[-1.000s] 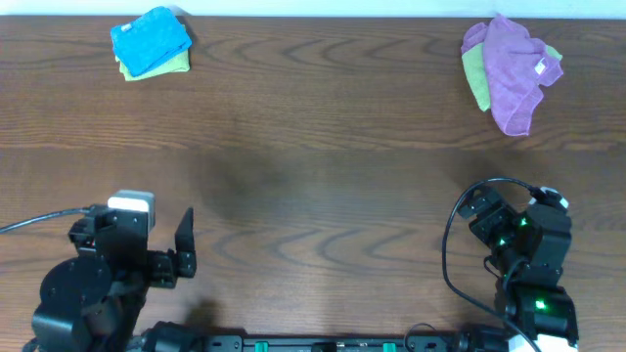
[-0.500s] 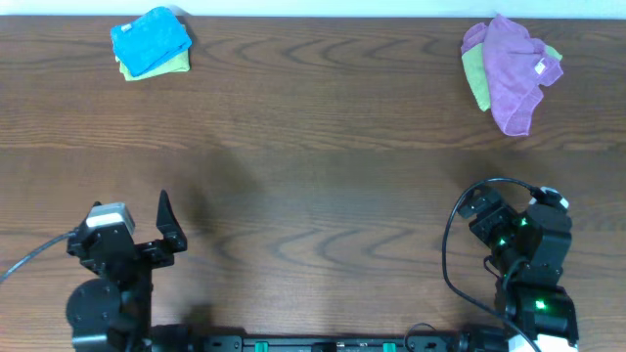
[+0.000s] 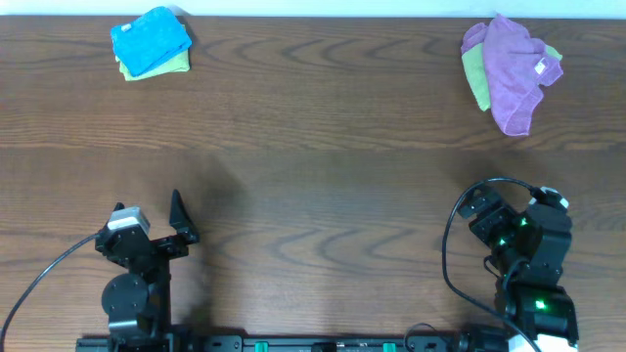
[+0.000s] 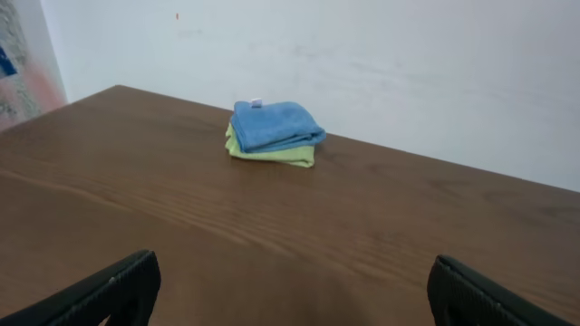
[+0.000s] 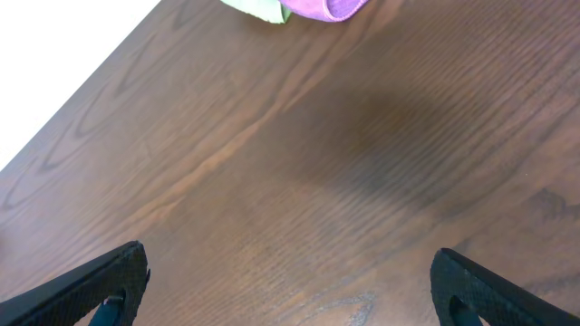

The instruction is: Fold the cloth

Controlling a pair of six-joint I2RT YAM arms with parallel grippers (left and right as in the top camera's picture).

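The left gripper [image 4: 292,292] and the right gripper [image 5: 288,288] sit at the near edge, each with its fingers spread wide and nothing between them, over a dark wood-grain table [image 3: 323,147]. The sky-blue cloth [image 3: 150,39] lies folded at the far left corner on top of a lime-green cloth [image 3: 176,65], and a crumpled purple cloth [image 3: 511,68] sits at the far right. A plain white wall [image 4: 381,63] rises behind the table's far edge.

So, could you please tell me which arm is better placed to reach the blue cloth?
Left. The blue cloth lies far left on the table, ahead of the left arm, whose open fingers face it; the right arm sits at the opposite side.
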